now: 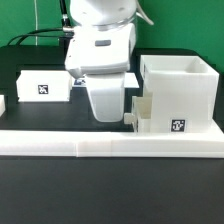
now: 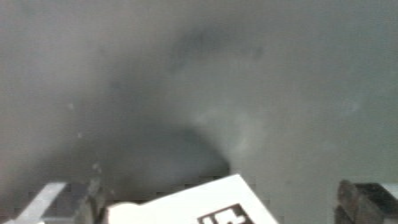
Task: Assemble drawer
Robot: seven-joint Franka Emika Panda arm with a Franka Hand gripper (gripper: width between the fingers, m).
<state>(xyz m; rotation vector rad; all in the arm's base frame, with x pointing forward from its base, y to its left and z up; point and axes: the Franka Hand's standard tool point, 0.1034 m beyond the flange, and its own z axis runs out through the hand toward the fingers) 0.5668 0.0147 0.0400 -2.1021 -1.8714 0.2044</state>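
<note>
A long white bar (image 1: pixel 110 147) is laid across the black tabletop (image 1: pixel 60 190) in front of the pincer (image 1: pixel 106 112). The drawer's parts are white plastic, marked with black-and-white squares. The cube housing (image 1: pixel 178 88) is set just beside the pincer, toward the exterior view's right, with a small tray (image 1: pixel 141 112) against its side facing the pincer. A second tray (image 1: pixel 45 84) is placed apart, toward the exterior view's left. The pincer is released, its fingers (image 2: pixel 64 202) spread wide. In the wrist view a marked white corner (image 2: pixel 192 205) is seen between them, nearer one finger; contact cannot be told.
</note>
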